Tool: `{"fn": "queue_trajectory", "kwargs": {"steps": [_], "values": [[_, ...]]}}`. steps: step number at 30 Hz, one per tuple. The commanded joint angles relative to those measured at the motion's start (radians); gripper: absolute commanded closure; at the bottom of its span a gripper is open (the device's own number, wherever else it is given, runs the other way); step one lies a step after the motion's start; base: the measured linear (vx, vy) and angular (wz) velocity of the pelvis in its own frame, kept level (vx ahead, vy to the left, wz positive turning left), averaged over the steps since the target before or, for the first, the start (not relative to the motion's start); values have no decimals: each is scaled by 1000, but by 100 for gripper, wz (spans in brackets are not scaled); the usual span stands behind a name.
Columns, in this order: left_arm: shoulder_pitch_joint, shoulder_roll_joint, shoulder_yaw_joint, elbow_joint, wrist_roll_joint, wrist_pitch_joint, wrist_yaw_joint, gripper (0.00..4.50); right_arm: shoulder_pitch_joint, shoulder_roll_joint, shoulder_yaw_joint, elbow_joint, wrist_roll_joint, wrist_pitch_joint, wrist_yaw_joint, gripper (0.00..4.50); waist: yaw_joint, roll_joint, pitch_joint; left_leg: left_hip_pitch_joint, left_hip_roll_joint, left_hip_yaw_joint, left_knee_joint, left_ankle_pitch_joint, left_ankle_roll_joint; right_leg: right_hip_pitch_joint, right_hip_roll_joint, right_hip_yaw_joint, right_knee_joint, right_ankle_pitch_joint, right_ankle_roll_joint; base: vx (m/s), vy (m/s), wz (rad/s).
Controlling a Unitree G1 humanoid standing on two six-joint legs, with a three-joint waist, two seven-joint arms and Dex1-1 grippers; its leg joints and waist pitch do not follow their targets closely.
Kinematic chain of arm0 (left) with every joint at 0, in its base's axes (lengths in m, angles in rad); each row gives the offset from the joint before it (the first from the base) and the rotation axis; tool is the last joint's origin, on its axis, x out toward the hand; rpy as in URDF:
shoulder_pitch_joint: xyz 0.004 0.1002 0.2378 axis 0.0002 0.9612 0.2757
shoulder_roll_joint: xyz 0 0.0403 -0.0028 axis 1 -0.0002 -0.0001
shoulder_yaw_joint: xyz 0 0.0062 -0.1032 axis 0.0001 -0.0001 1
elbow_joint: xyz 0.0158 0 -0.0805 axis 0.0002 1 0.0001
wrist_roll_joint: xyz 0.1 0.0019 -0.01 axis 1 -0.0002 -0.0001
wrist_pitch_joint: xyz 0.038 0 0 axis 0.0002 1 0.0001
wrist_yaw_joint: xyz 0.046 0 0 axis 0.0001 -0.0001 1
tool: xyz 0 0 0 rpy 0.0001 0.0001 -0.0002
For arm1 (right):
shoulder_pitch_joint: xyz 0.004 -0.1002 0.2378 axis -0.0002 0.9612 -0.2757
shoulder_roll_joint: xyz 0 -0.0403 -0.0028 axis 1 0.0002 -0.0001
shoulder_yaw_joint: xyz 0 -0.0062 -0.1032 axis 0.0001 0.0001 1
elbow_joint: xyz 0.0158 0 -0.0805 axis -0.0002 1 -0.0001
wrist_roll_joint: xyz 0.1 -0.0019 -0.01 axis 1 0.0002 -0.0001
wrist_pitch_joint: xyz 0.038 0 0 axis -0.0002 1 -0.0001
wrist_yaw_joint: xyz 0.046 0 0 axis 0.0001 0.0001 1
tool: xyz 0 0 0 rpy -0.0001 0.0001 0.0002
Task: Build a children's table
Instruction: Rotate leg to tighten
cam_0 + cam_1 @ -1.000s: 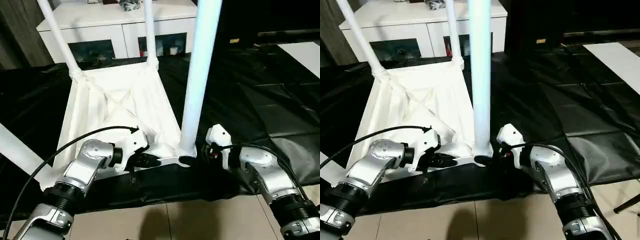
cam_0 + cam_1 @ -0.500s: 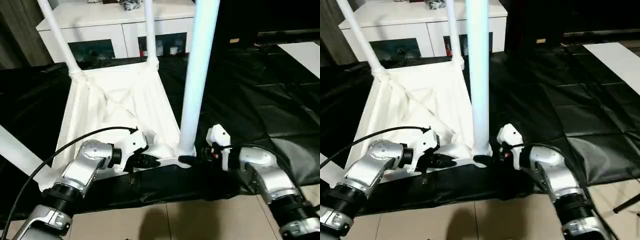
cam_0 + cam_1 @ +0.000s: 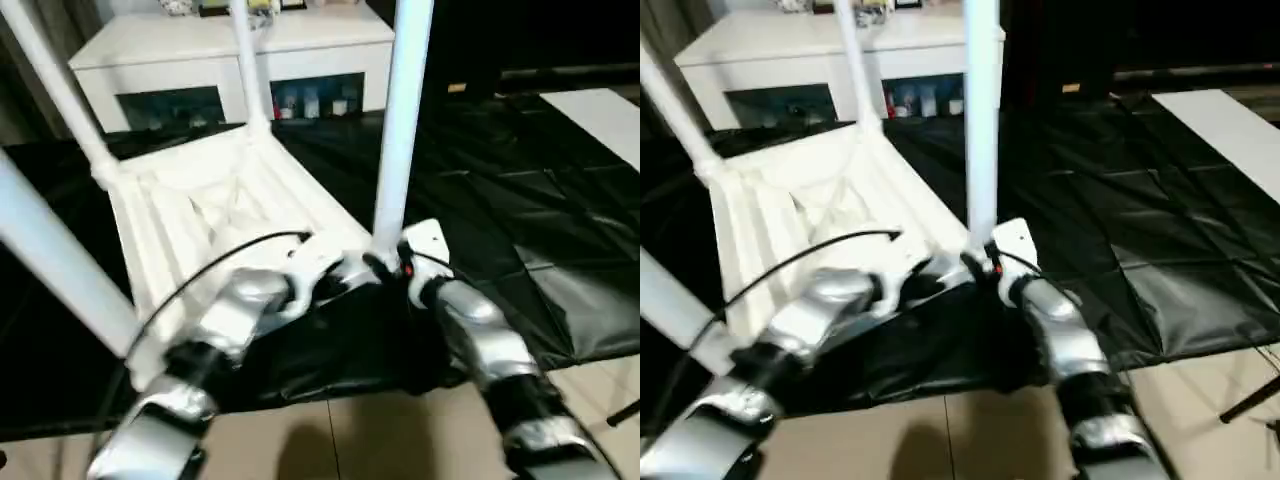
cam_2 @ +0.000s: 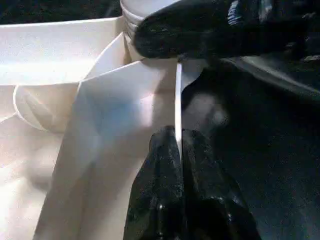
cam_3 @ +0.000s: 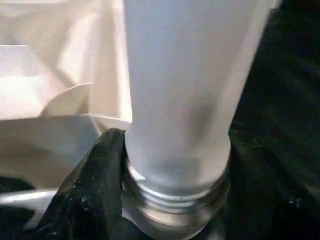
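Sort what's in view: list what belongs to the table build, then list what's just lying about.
Job:
tabletop, upside down
near leg
other legs
left gripper, pinching the tabletop's rim
right gripper, around the near leg's base

Lying about:
white cabinet
black sheet
white board

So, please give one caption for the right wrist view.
Right gripper closed around the base of a white table leg, at its threaded end.

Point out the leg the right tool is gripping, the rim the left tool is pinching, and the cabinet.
leg (image 5: 180, 100), right wrist view, on its shaft above the threaded base.
tabletop rim (image 4: 178, 105), left wrist view, on the thin edge above the fingers.
cabinet (image 3: 230, 40), left eye view, on its top.
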Motion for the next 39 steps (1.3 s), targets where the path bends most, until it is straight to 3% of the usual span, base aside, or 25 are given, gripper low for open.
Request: {"fn": "queue_trajectory", "kwargs": {"steps": [1,3,4,5,9,11,14,18,24,26,30,37,39], "values": [[-20,-19,-8,43,33,-8,71,450,5,67,84,21,-24,-9,48,184,0,-10,-54,19,36,-29,-82,-391,5,30,-42,19,-80,-334,-189,0,0,0],[-20,-18,-13,46,34,-24,59,450,4,77,65,13,1,-22,61,184,1,-10,-55,16,37,-29,-82,-374,20,33,-44,20,-79,-313,-194,0,0,0],[-16,-13,-15,39,31,-28,46,450,7,79,50,2,23,-26,73,128,1,-9,-56,16,38,-29,-82,-370,22,33,-44,20,-77,-305,-197,0,0,0],[-12,-7,-17,33,27,-31,34,450,8,76,44,-6,37,-29,84,115,1,-8,-57,15,38,-29,-82,-365,26,35,-44,19,-77,-296,-200,0,0,0],[16,34,-25,-15,7,-69,-58,450,14,49,22,-33,80,-41,160,97,2,-11,-58,9,41,-30,-82,-330,44,39,-45,18,-69,-250,-216,0,0,0],[38,66,-28,-47,-8,-86,-123,450,15,8,36,-40,100,-30,274,69,1,-10,-60,7,41,-30,-80,-319,55,44,-46,16,-64,-222,-229,0,0,0],[61,103,-29,-75,-32,-134,-207,450,26,-50,65,-55,105,-37,403,69,0,-14,-62,6,42,-25,-73,-277,85,46,-47,18,-59,-154,-254,0,0,0],[100,153,-26,-139,-88,-156,-338,450,54,-128,101,-105,128,-52,567,69,13,-10,-63,9,49,-22,-70,-227,102,46,-47,15,-51,-120,-275,0,0,0],[168,260,-19,-232,-150,-149,-513,450,81,-247,111,-154,141,-66,760,69,30,-9,-58,15,56,-19,-76,-266,82,39,-44,17,-51,-178,-271,0,0,0],[176,273,-8,-239,-159,-145,-525,450,85,-262,113,-159,142,-60,782,69,39,-10,-57,22,57,-16,-77,-275,70,34,-43,20,-53,-191,-267,0,0,0],[192,303,8,-245,-167,-148,-542,450,95,-287,112,-162,154,-60,817,69,43,-15,-58,17,54,-17,-77,-269,58,36,-44,22,-51,-196,-255,0,0,0],[206,319,17,-259,-172,-131,-562,450,104,-305,119,-162,153,-62,858,69,39,-15,-58,14,52,-17,-74,-246,70,38,-45,21,-51,-197,-256,0,0,0],[207,322,15,-264,-175,-127,-564,450,103,-303,113,-158,155,-62,857,103,38,-15,-60,14,52,-17,-73,-232,74,38,-44,20,-49,-179,-260,0,0,0]]}}
